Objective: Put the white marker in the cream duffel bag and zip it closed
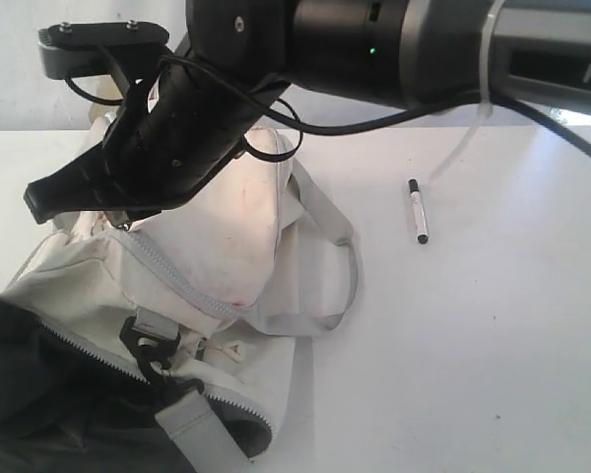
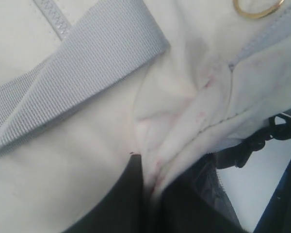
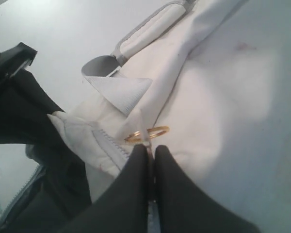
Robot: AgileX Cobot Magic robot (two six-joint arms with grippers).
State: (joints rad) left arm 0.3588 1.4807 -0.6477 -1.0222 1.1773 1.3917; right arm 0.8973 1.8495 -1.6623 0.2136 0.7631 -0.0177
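The white marker [image 1: 418, 211] lies alone on the white table, to the right of the cream duffel bag [image 1: 227, 227] and well apart from it. The bag's main mouth gapes at the lower left, showing dark grey lining [image 1: 69, 419]. My right gripper [image 3: 151, 148] reaches across onto the bag's upper left part [image 1: 98, 209]. It is shut on a zipper pull, and a gold ring [image 3: 146, 133] sits just beyond its tips. My left gripper [image 2: 153, 167] is shut on a pinched fold of the bag's stained cream fabric [image 2: 184, 131], close to the same ring [image 2: 257, 9].
A grey webbing strap [image 1: 325, 286] loops out onto the table toward the marker. A black buckle [image 1: 148, 347] hangs beside the open grey zipper [image 1: 167, 271]. The right arm and its cables [image 1: 374, 39] cross above the bag. White table [image 1: 473, 345] spreads around the marker.
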